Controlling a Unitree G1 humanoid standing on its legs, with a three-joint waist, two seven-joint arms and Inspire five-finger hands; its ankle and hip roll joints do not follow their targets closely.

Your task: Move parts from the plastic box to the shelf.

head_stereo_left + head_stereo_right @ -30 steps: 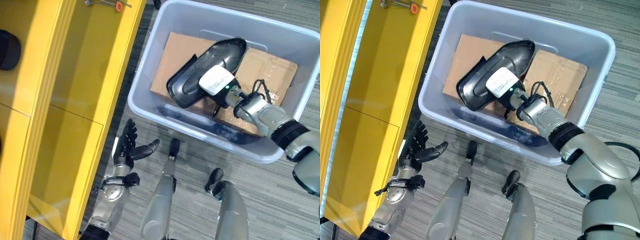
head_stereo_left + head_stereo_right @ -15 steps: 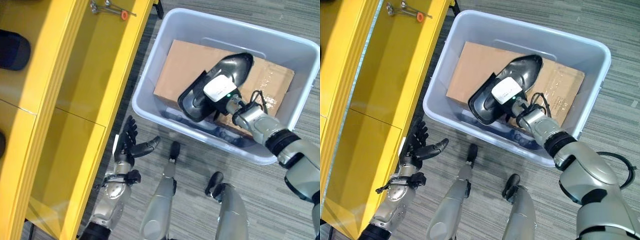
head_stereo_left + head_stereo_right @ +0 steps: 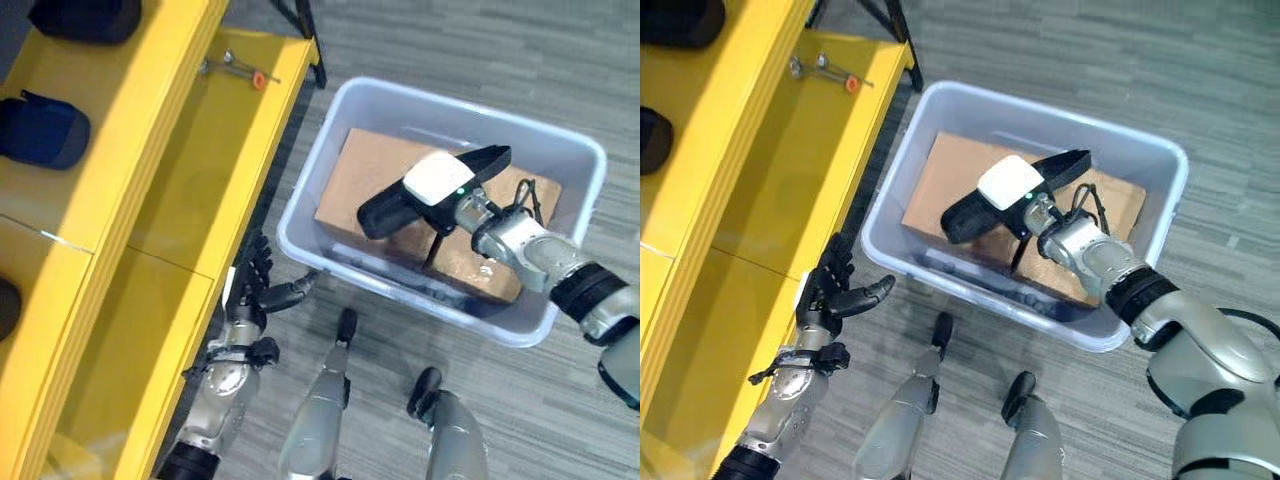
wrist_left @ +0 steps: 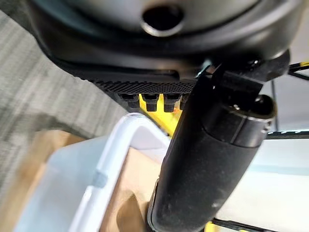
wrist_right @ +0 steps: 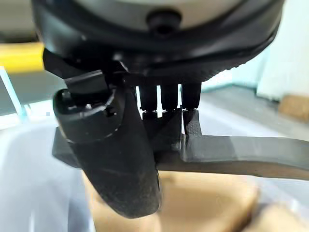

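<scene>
A long black moulded part [image 3: 480, 162] hangs over the pale plastic box [image 3: 300, 200], seen nearly edge-on. My right hand [image 3: 437, 176], with its white cover, is shut on it near the middle. In the right wrist view the thumb [image 5: 116, 154] and fingers pinch the part's flat rim [image 5: 241, 155]. Brown cardboard [image 3: 365, 170] lies in the box under the part. My left hand [image 3: 256, 291] is open and holds nothing. It hovers low between the box's near corner and the yellow shelf [image 3: 200, 170]. In the left wrist view, the box rim [image 4: 116, 145] lies past the left hand's thumb [image 4: 207, 159].
On the shelf's upper level lie a dark blue moulded part and a black object [image 3: 85, 15]. A small metal tool with an orange tip [image 3: 240, 72] rests on the lower board. Grey carpet floor [image 3: 560, 90] surrounds the box.
The camera has shifted, so the box now sits lower and smaller in view. The part has turned in my right hand from showing its hollow face to edge-on. My left hand has stayed open but moved up and sideways.
</scene>
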